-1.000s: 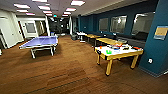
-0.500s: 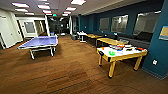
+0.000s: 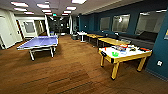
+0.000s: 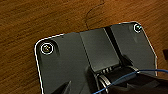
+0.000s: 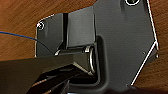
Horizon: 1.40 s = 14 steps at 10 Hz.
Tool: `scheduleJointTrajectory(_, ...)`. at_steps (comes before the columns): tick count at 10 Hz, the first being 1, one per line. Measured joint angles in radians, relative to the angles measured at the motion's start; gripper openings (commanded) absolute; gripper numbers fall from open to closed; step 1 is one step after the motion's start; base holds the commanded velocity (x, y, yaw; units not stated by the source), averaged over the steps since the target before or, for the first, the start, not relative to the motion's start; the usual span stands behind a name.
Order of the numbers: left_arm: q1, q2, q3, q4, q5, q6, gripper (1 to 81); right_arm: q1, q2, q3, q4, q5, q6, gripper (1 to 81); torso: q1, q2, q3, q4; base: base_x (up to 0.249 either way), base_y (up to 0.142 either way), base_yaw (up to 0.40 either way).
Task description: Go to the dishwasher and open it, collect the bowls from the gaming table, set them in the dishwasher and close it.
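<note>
The gaming table (image 3: pixel 125 58), with a white top and a yellow wooden frame and legs, stands at the right of the head view, close to a dark blue wall. A bright green bowl (image 3: pixel 115 53) sits on its top near the near end. Other small items lie beside it, too blurred to name, with something red-orange (image 3: pixel 143 49) at the far corner. The dishwasher is out of view. Both wrist views look down on brown wood-pattern floor (image 4: pixel 37 20) past the robot's own dark plate.
A blue table-tennis table (image 3: pixel 38 42) stands at the left. Yellow tables (image 3: pixel 112 40) line the right wall, with a small white table (image 3: pixel 82 33) further back. Open wood floor (image 3: pixel 75 67) runs between the two game tables. A corridor opens at the back.
The whole head picture has shifted slightly: the camera has come a little closer to the gaming table. The things themselves have not moved.
</note>
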Motion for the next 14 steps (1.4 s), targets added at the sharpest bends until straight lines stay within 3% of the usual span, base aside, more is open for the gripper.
scheduleJointTrajectory(14, -0.001, 0.000, 0.000, 0.000, 0.000, 0.000, 81.1, -0.006, 0.003, -0.002, 0.000, 0.000, 0.000, 81.1, 0.000, 0.000, 0.000, 0.000, 0.188, 0.101, 0.000)
